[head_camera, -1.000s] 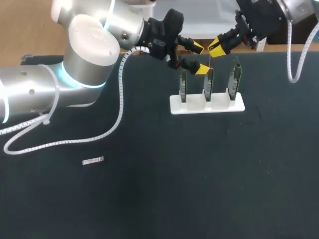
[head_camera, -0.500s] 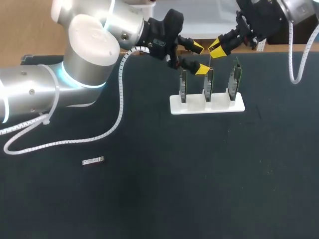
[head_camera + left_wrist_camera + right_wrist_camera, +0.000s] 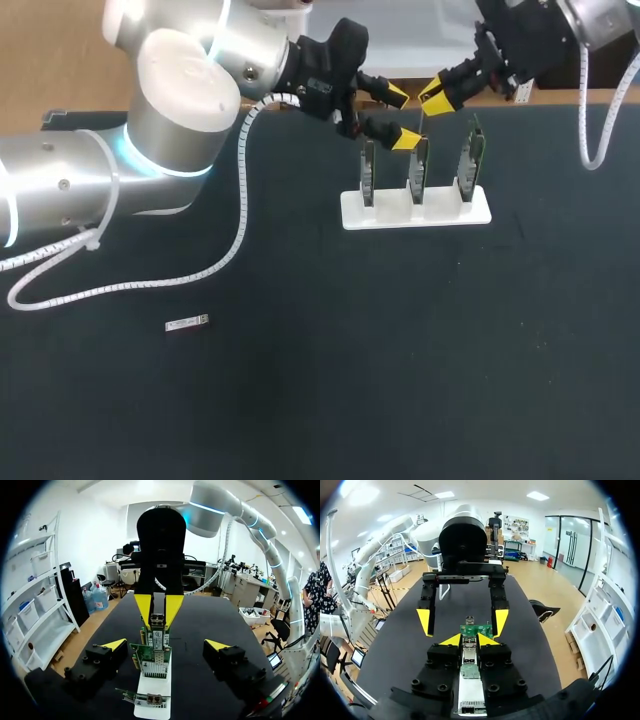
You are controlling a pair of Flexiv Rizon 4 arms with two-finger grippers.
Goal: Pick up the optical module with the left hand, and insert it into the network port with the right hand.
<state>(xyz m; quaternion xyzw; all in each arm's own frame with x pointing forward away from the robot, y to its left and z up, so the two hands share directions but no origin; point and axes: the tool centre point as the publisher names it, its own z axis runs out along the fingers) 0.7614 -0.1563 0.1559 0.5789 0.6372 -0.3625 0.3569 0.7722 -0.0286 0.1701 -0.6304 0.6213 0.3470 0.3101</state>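
Black bench: dark matte top, carries everything below.
Left arm: big silver body w/ lit blue ring, comes in from left side, reaches across to far-middle of bench; white coiled cable trails from it down onto bench.
Right arm: enters at far right corner, white cable looping down beside it.
Left hand: open wide, yellow tips well apart, nothing between them; sits above left end of board row, tips spread on either side of the row in left wrist view; faces right hand, close but apart.
Right hand: yellow tips nearly together, clamped on small silver piece; hangs above the row, about btwn middle and right boards, just beside left hand's tips.
White holder: flat oblong base at far-middle of bench, under both hands.
Green boards: three, upright in holder, side by side w/ gaps btwn; metal port cages visible on them in wrist views.
Optical module: small silvery block pinched btwn right hand's two tips, held over the boards, appears clear of them; whether it touches a port can't be told.
Silver strip: small flat oblong lying on bench near left-front, well apart from holder and both hands, just past the cable's curve; too small to tell more.
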